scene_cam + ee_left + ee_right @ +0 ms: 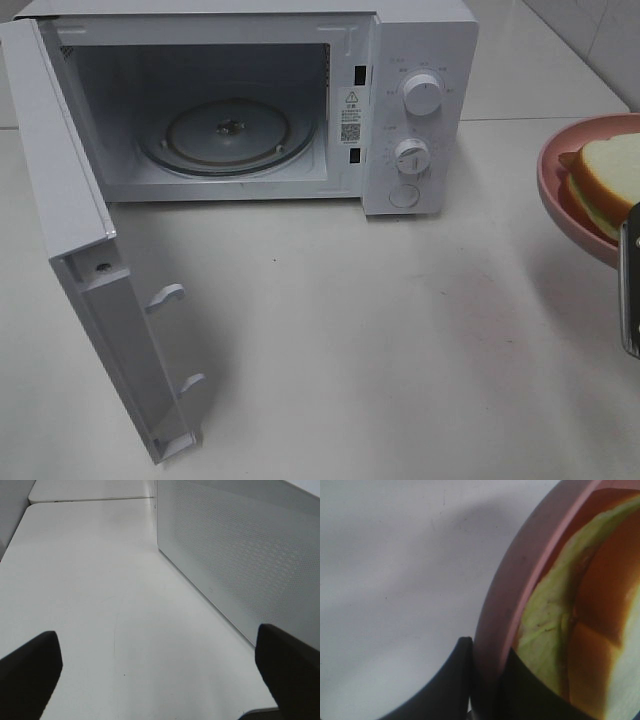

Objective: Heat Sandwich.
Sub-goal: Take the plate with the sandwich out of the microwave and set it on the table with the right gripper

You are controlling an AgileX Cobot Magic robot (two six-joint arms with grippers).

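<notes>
1. Left gripper (160, 680): jaws spread wide, nothing between them, low over the bare counter (100, 605), beside the perforated outer face of the microwave door (240, 565).
2. Microwave door (90, 280): swung fully out from the microwave (400, 110), standing on the left of the cavity, latch hooks facing the counter's middle.
3. Glass turntable (232, 135): bare, inside the cavity, left of the two white dials (420, 96).
4. Pink plate (575, 200): well right of the microwave, cut off by the picture's edge; apparently lifted off the counter, judging by the shadow beneath.
5. Sandwich (610, 180): lying flat on the plate, slices stacked; square, so no clear long axis; one corner pointing toward the microwave, green filling (545, 625) showing at the edge facing the rim.
6. Right gripper (485, 680): closed on the plate's rim (520, 580), one finger outside, one inside against the filling.
7. Likely risks: plate tipping from a one-edge pinch, letting the sandwich slide off; rim slipping out of the narrow hold; plate clipping the cavity frame or the open door on entry; inner finger dragging filling out.
</notes>
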